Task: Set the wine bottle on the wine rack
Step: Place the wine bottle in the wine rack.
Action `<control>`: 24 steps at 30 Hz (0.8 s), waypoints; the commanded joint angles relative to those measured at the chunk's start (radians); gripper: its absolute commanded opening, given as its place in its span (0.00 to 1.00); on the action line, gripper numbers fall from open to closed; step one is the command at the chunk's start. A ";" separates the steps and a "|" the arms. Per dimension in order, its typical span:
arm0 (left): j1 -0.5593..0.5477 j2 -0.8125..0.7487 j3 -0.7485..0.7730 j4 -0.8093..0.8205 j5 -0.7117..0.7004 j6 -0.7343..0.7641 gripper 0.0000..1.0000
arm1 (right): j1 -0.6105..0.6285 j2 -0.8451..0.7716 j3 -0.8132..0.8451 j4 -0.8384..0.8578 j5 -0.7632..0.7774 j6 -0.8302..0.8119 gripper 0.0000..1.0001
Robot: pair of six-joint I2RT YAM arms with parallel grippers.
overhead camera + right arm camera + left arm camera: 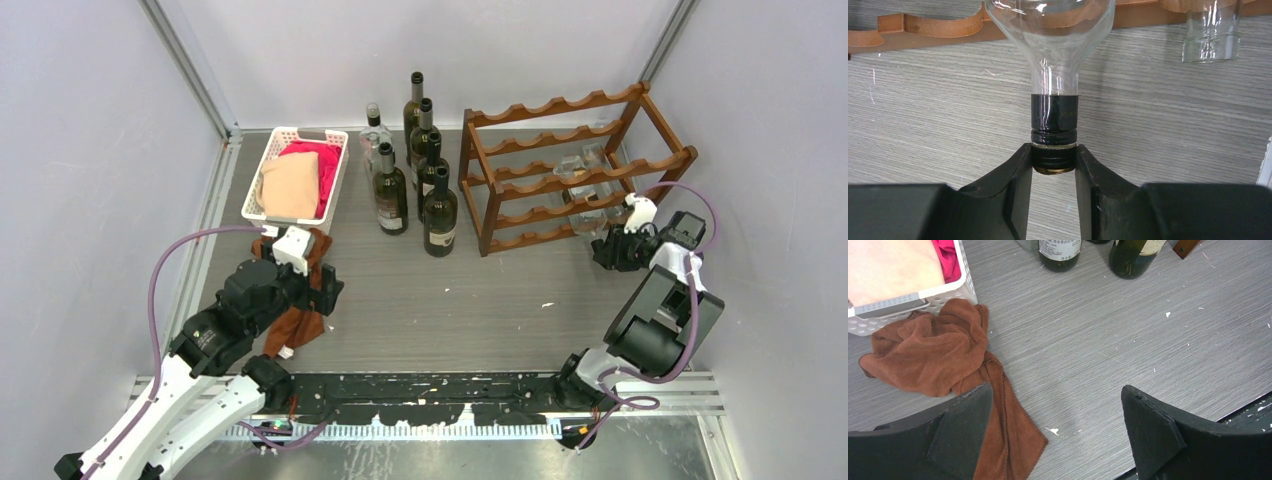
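The reddish-brown wine rack (570, 165) stands at the back right, its scalloped rails also in the right wrist view (928, 27). A clear glass wine bottle (1053, 55) with a black neck band lies in the rack's right side (592, 195), neck toward the arm. My right gripper (1053, 159) is shut on the bottle's threaded mouth; it sits at the rack's right front (612, 245). My left gripper (1055, 412) is open and empty above the table, beside a brown cloth (943, 360). Several dark bottles (420, 170) stand left of the rack.
A white slotted basket (268, 170) with beige and pink cloth stands at the back left. The brown cloth (300, 320) lies under the left arm. A second clear bottle (1212, 30) rests in the rack to the right. Grey walls enclose the table.
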 commanded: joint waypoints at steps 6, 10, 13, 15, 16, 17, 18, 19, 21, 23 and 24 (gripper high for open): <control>0.011 0.001 -0.002 0.066 0.014 0.011 0.98 | 0.038 0.051 0.013 0.052 0.041 0.023 0.01; 0.013 0.003 -0.003 0.066 0.016 0.011 0.98 | 0.051 0.051 0.022 0.062 0.045 0.032 0.02; 0.015 0.003 -0.003 0.065 0.019 0.011 0.98 | 0.056 0.047 0.024 0.071 0.042 0.041 0.02; 0.016 0.004 -0.003 0.066 0.020 0.011 0.98 | 0.057 0.045 0.026 0.079 0.039 0.046 0.02; 0.017 0.004 -0.003 0.066 0.022 0.011 0.98 | 0.058 0.047 0.029 0.081 0.039 0.049 0.02; 0.017 0.004 -0.003 0.066 0.022 0.011 0.98 | 0.058 0.048 0.032 0.080 0.038 0.050 0.02; 0.016 0.004 -0.003 0.066 0.022 0.011 0.98 | 0.059 0.051 0.034 0.081 0.036 0.050 0.02; 0.018 0.004 -0.003 0.066 0.023 0.011 0.98 | 0.061 0.052 0.034 0.082 0.036 0.050 0.02; 0.018 0.004 -0.003 0.067 0.023 0.011 0.98 | 0.065 0.059 0.035 0.081 0.039 0.048 0.01; 0.019 0.004 -0.003 0.066 0.025 0.011 0.98 | 0.068 0.067 0.038 0.082 0.043 0.045 0.01; 0.019 0.004 -0.003 0.067 0.026 0.011 0.98 | 0.069 0.070 0.040 0.082 0.042 0.045 0.01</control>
